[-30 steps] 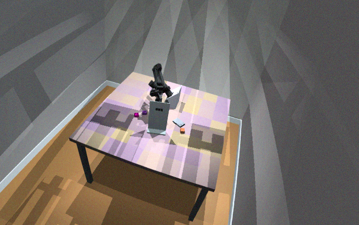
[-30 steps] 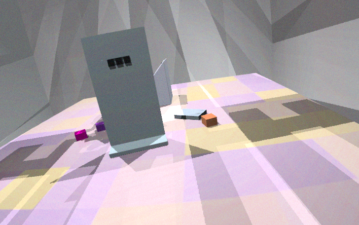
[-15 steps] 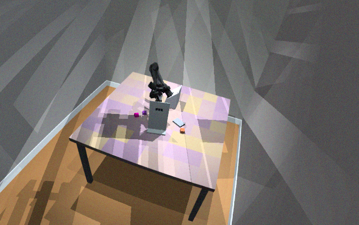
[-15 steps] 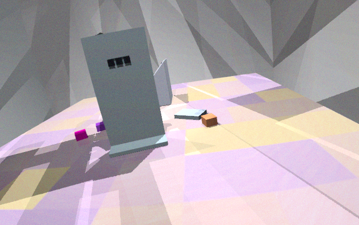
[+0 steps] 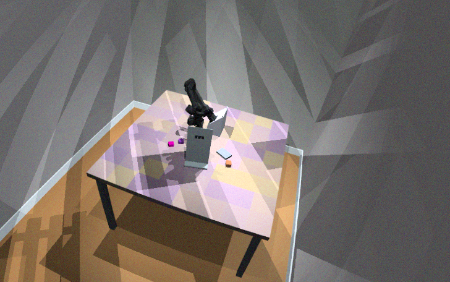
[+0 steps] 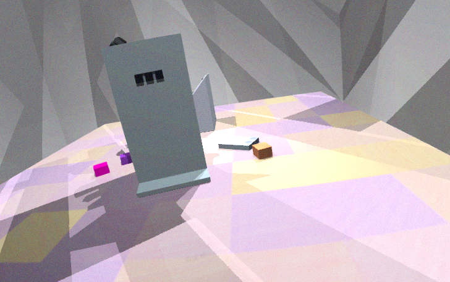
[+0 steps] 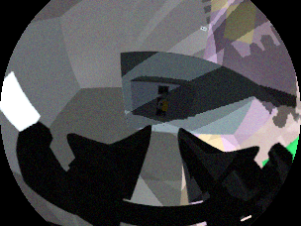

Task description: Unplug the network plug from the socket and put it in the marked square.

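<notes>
Behind the panel from the top: arm bent down toward the socket side, presumably lining up on the tab. On the counter, exterior: only three dark slots showing; plug hidden; no square made out. From the wrist: fingers part open, gripping nothing; plug ahead, seated in the panel. No readable writing.

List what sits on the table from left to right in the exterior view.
Magenta cube → purple cube → upright panel → flat grey-blue slab → orange cube.
</notes>
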### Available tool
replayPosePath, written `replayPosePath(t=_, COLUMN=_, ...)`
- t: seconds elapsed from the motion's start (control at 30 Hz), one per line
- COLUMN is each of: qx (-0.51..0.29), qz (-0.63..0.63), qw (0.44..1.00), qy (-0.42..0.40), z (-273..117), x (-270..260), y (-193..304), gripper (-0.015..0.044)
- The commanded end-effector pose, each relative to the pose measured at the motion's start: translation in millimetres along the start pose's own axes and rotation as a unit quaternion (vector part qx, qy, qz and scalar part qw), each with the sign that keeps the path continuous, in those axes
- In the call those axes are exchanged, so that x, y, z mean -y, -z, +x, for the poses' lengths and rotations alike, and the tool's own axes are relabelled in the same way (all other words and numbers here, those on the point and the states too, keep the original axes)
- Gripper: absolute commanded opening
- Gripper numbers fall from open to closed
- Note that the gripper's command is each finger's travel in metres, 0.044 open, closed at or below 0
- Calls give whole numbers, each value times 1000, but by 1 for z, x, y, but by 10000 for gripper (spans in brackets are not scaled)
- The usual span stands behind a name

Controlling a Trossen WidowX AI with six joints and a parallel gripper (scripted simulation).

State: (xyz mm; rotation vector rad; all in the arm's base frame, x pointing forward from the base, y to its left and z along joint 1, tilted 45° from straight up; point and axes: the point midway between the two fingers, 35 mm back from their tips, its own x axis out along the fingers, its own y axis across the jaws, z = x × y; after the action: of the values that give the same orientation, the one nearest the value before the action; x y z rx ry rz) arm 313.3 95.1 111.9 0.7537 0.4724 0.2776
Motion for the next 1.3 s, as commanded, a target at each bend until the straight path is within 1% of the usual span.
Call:
replayPosePath(t=0.0, qx=4, qz=1, qw=1000, qy=-1, z=4, x=-1, y=-4, gripper=156)
replayPosePath(t=1.27, qx=5, qz=1, qw=1000, qy=-1, z=45, x=-3, y=-16, gripper=156)
